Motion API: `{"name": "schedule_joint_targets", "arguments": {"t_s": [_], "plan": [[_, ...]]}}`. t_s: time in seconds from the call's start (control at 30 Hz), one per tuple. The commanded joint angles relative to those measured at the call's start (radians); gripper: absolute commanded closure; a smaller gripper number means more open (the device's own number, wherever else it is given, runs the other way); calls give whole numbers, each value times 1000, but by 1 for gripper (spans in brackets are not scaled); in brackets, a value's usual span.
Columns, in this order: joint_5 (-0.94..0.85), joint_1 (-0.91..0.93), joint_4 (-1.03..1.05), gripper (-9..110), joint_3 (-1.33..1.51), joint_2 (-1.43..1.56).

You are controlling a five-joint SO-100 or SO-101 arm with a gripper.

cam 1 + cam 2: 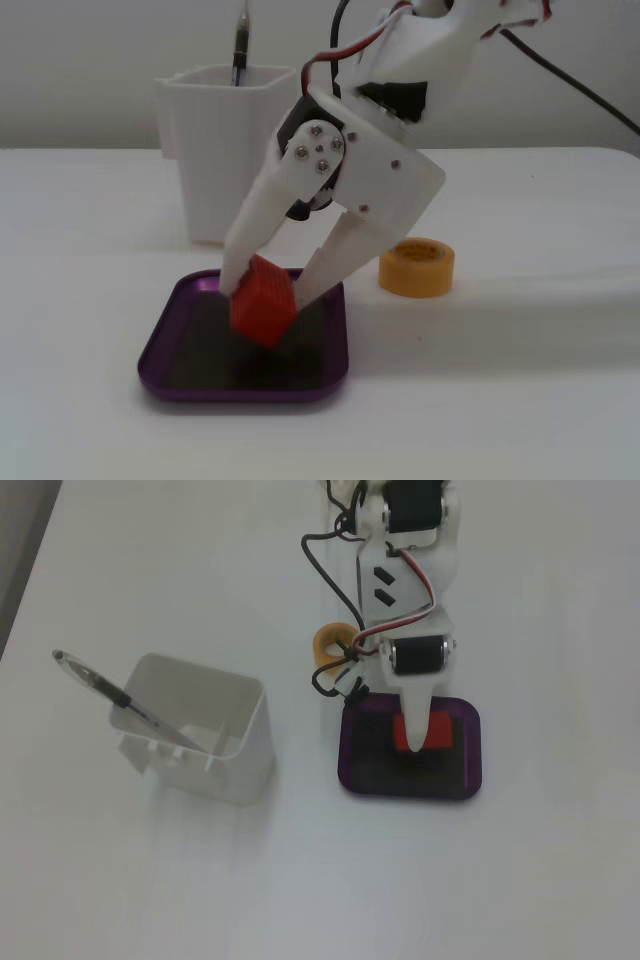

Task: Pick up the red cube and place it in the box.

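Gripper [268,292] clamped on the red cube [262,312] — cube tilted, held over the box [160,345], inside its rim; contact with floor unclear.

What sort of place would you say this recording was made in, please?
Probably a desk or hobby bench: a plain white tabletop, a white pen cup, a yellow tape roll, and a small white arm lowering a red cube.
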Motion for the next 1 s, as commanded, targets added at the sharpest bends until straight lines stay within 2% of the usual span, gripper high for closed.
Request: {"name": "schedule_joint_targets", "arguments": {"t_s": [0.0, 0.2, 0.97], "plan": [[3, -46, -14, 102, -46, 14], [3, -94, -14, 102, -55, 3], [-5, -78, -18, 102, -46, -2]]}}
